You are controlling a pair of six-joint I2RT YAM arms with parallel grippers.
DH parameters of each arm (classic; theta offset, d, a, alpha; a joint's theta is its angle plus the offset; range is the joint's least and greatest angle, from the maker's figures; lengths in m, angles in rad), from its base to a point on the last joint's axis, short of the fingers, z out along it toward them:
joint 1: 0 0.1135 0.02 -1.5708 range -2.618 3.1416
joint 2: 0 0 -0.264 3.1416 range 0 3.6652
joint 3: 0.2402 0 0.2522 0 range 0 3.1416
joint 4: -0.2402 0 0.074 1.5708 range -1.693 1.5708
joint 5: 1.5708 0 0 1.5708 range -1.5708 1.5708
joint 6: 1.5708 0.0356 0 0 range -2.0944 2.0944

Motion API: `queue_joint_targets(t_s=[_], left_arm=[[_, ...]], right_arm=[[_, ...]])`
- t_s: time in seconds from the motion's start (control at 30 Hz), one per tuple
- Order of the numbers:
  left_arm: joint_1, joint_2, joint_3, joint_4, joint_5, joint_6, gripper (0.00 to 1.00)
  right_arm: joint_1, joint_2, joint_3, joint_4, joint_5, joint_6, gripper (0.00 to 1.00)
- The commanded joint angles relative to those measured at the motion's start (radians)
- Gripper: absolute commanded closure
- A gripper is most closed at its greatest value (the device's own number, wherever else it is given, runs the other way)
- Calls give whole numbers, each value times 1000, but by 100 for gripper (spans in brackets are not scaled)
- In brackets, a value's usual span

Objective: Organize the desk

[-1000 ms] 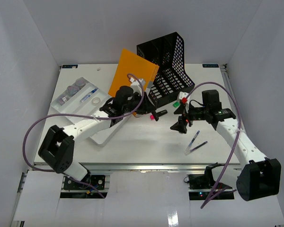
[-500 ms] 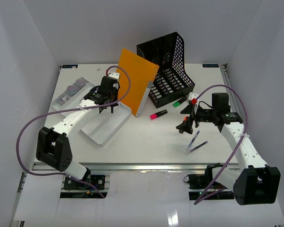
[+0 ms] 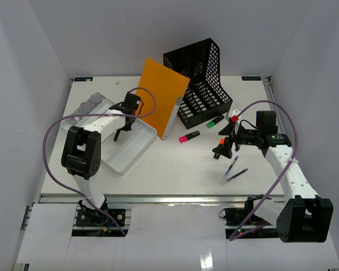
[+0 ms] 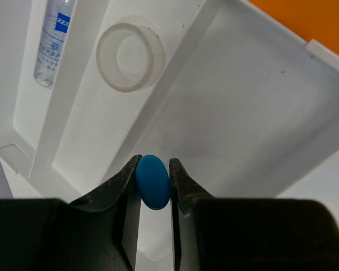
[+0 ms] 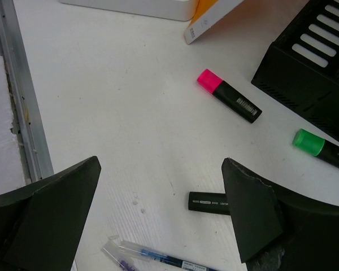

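Observation:
The desk is a wide white tabletop. My left gripper hangs over the large compartment of the white compartmented tray. In the left wrist view the gripper is shut on a blue-capped black highlighter, held end-on above the tray floor. My right gripper is open and empty over the desk's right half. In the right wrist view the gripper has a black marker lying partly under its right finger.
An orange folder leans on a black mesh file rack. A pink highlighter, a green highlighter and two pens lie on the desk. The tray holds a clear ring and a small labelled bottle.
My left gripper has swung left from beside the pink highlighter to over the tray. My right gripper has shifted slightly right and stays open.

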Motion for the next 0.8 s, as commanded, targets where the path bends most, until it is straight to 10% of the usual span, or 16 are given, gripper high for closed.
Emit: queue_joint_targets(t_s=[0.0, 0.3, 0.77], left_arm=[[0, -5, 35, 3, -24, 6, 74], [0, -52, -34, 41, 9, -39, 24], [0, -404, -214, 139, 444, -156, 4]], right_arm=[[-17, 26, 4, -1, -26, 19, 6], [-27, 52, 1, 1, -9, 20, 6], [-9, 131, 27, -19, 85, -256, 6]])
